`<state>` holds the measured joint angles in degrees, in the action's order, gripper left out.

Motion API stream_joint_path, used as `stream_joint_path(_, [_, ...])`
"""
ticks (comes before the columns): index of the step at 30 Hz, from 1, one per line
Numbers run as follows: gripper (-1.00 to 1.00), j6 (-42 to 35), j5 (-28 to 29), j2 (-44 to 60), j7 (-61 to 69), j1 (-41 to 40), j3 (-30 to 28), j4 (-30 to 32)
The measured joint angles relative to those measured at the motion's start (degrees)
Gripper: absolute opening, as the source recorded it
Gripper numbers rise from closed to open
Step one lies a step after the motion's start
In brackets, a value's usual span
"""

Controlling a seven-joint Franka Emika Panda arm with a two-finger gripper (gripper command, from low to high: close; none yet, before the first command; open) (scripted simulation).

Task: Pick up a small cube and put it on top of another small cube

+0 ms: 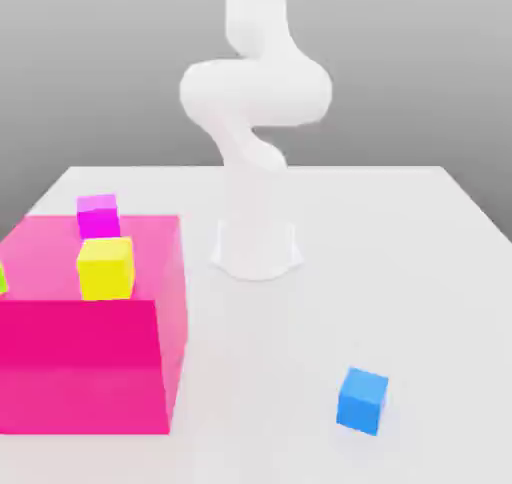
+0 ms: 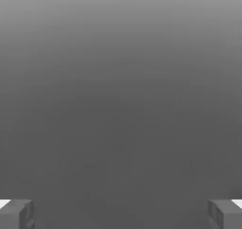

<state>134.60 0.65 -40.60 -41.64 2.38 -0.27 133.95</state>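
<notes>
Blue cube (image 1: 362, 401) at five o'clock, yellow cube (image 1: 106, 269) on pink block (image 1: 85, 362) at nine, gripper (image 2: 121, 215) agape

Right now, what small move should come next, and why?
Probably swing the open gripper toward the blue cube: nothing is between its fingers, and that cube sits alone on the table, apart from the pink box.

Against a plain grey backdrop (image 2: 121, 105), darker toward the pincer (image 2: 121, 216) and lighter away from it, the two fingers (image 2: 16, 215) of the pincer are seen spread wide apart, with nothing held between them.
</notes>
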Motion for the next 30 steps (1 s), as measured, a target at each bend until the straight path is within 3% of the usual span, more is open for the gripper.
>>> stream_joint_path(21, [0.0,23.75,-0.06,43.97,39.33,15.43,1.43,18.29])
stream_joint_path(28, [0.0,34.81,1.03,58.52,41.27,15.94,1.3,17.51])
stream_joint_path(29, [-1.0,35.67,1.11,59.57,41.23,16.02,1.2,17.33])
stream_joint_path(30, [-1.0,35.67,1.11,59.57,41.23,16.02,1.2,17.33])
